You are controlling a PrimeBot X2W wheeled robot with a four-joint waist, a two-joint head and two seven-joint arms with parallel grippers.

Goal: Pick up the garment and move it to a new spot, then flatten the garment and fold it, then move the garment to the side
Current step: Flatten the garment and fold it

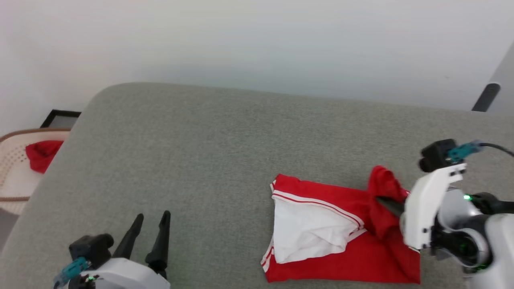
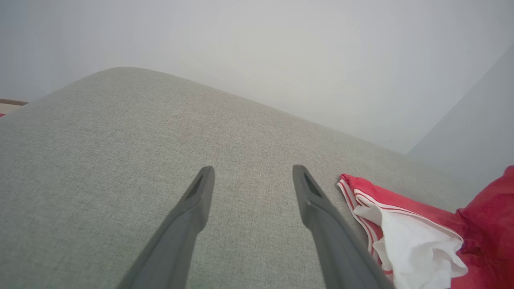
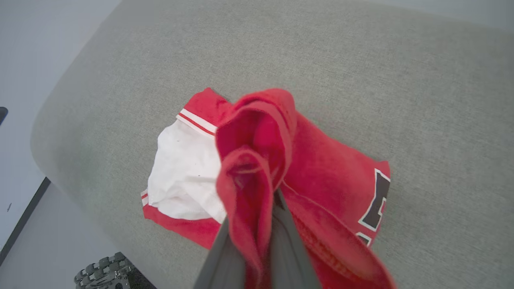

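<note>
Lower left, nearest: L gripper (image 1: 151, 216), fingers spread wide, nothing between, over bare cushion (image 1: 200, 152). Lower right: R gripper (image 1: 383, 200) clamped on a red fold of shirt (image 1: 345, 257), pinched bunch lifted above the rest. Shirt at lower right of centre, rest lying on cushion, white sleeve w/ striped trim facing up. Shirt's left edge well apart from L gripper, bottom hem almost at frame bottom. In R wrist view, part of black-and-white print at shirt's right edge. Free room: wide bare grey fabric left of shirt & beyond it, up to far edge. Cushion corner rounded at upper left; far edge running across mid-frame against plain pale wall (image 1: 257, 40). Past cushion's left edge: cream basket (image 1: 12, 176) w/ red cloth (image 1: 42, 154) in it. Behind basket, dark frame (image 1: 60, 118) by wall.
</note>
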